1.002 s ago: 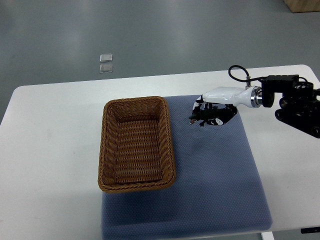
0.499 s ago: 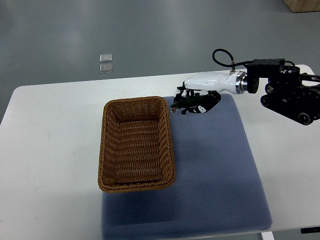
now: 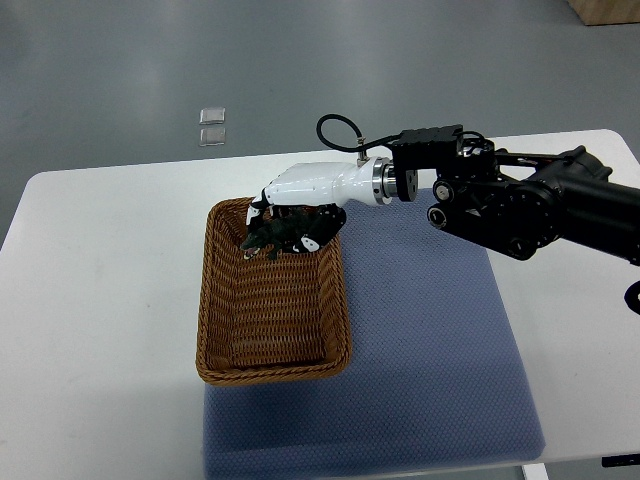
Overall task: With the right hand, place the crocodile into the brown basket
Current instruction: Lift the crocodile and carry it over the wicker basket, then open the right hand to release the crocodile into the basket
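The white-shelled right hand with black finger joints (image 3: 292, 208) is seen in the upper middle of the frame, reaching in from the right edge on a black arm. Its fingers (image 3: 316, 228) are curled downward and closed around the small dark green toy crocodile (image 3: 266, 237), which is held clear of the surface. The crocodile's long axis is laid roughly left to right, with one end jutting out of the fingers toward the left of the frame; this end is the head.

The decisive relation is vertical: the crocodile is hung directly over the upper end of the rectangular brown woven wicker basket (image 3: 204, 322), inside its upper rim and apart from the woven floor. A release here is judged likely to land the toy inside, though close to the upper wall.

The basket is set on the left edge of a blue-grey textured mat (image 3: 430, 340) on the white table (image 3: 100, 300). The left arm is not shown.
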Controlling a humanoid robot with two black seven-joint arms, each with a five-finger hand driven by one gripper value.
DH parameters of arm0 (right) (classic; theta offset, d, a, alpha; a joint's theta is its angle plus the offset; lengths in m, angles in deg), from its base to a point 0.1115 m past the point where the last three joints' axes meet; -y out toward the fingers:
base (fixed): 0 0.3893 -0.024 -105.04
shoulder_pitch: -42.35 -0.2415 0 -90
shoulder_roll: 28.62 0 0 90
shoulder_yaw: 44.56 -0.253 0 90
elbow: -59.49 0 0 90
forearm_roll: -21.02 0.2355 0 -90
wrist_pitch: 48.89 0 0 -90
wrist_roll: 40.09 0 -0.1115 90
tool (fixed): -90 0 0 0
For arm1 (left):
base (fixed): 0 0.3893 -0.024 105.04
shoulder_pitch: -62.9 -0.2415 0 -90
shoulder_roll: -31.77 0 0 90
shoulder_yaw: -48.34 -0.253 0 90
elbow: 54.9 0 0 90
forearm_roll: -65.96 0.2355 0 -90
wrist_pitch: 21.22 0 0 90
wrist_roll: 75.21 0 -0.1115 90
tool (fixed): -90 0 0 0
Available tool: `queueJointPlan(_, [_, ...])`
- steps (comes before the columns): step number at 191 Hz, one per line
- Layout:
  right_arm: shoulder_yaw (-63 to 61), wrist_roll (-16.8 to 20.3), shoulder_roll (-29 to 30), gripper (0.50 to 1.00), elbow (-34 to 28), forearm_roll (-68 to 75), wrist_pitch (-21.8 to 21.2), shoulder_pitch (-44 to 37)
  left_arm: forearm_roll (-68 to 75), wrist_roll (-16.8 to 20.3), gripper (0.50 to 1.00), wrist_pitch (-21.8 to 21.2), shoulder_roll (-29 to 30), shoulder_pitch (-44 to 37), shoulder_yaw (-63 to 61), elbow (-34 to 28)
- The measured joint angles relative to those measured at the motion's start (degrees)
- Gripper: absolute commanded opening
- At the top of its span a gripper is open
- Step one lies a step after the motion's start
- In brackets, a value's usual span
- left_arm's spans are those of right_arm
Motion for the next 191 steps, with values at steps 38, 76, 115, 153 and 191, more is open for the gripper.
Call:
queueJointPlan(38, [0.15, 0.17, 1.44, 0.584, 0.19, -0.31, 0.04, 1.76, 0.0, 0.0, 1.0, 0.0, 0.0, 0.0, 0.0, 0.01])
queueJointPlan(76, [0.12, 0.31, 1.99, 0.852, 0.19, -0.26, 0.16, 3.42, 0.0, 0.0, 1.0, 0.0, 0.0, -0.01, 0.0, 0.01])
queueJointPlan(115, [-0.16, 0.46, 2.07, 0.926, 0.27, 0.36, 2.06, 5.47, -0.02, 0.0, 1.0, 0.0, 0.0, 0.01, 0.0, 0.01])
queueJointPlan(153, [-0.75, 0.35, 1.36, 0.926, 0.27, 1.08, 2.39, 5.64, -0.02, 0.0, 1.0, 0.0, 0.0, -0.01, 0.0, 0.01])
queueJointPlan(191, [-1.04, 0.42, -1.4, 0.926, 0.27, 11.02, 1.72, 5.51, -0.02, 0.0, 1.0, 0.0, 0.0, -0.01, 0.0, 0.01])
